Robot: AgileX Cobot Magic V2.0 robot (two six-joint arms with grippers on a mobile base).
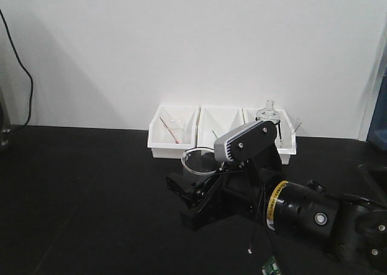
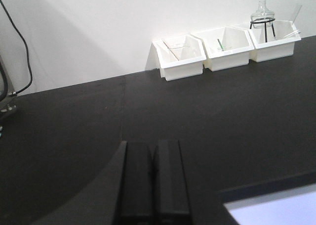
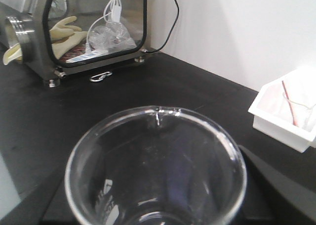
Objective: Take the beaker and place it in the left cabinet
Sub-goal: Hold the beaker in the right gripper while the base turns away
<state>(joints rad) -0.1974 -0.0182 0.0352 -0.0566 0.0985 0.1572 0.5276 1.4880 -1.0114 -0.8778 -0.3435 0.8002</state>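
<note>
**A:** Which arm is on the glass, from where you stand?

**B:** The right one; the left gripper (image 2: 153,180) hangs low over the black table (image 2: 74,131), well short of the row of white bins (image 1: 166,149); its two fingers are pressed flat together with nothing between them, and no beaker shows in its view.

**A:** And the right gripper (image 1: 195,177)?

**B:** It is held out level, well above the table, with the beaker (image 3: 157,185) between its fingers; one dark finger stands on either side of the glass, close against it; it is black on black there, but they must pinch it, since it is up off the table.

**A:** How does the beaker stand?

**B:** Upright, mouth up, long axis vertical, and empty as far as I can see; the pouring lip points away from the wrist; it is held in the air in front of where the left and middle bins meet. I'd judge a carry to the left cabinet is what the move calls for, now that it is lifted.

**A:** The bins themselves?

**B:** Three of them, side by side against the wall; the left one holds a thin reddish rod (image 1: 170,131) and something of clear glass; the middle one a slim greenish stick (image 2: 220,45); the right one the round flask (image 1: 269,113) on its black tripod (image 2: 261,21), which is not our piece.

**A:** The left cabinet?

**B:** In none of the views; far to the left of the bins only a metal glove box (image 3: 74,32) shows.
</note>
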